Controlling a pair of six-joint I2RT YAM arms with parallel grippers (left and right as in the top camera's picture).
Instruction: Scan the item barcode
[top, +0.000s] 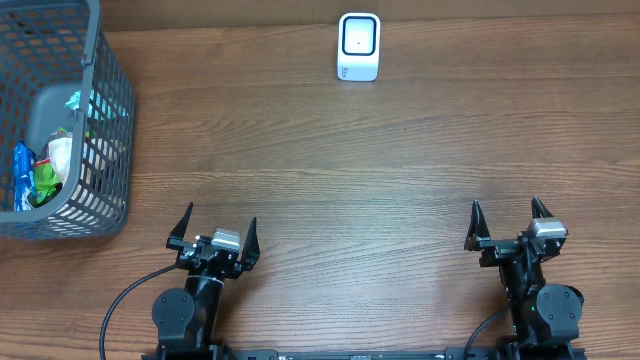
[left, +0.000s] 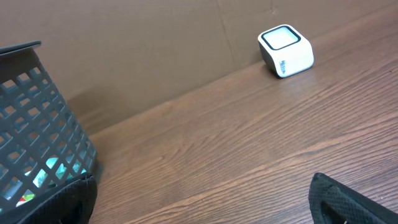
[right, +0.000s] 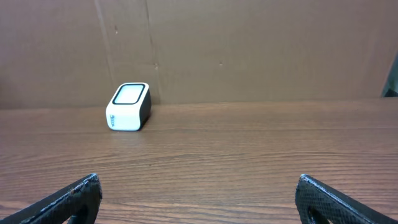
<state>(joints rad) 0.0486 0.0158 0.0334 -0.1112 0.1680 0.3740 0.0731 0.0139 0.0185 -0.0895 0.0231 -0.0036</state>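
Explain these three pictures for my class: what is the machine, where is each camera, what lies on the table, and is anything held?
Two robot arms sit at the near edge of a wooden table. One picture looks straight down; the other two come from a camera on each wrist. The left gripper and right gripper both stand open, holding nothing. A small white barcode scanner stands at the far edge. A grey basket on the left arm's side holds wrapped packets, likely the items to scan.
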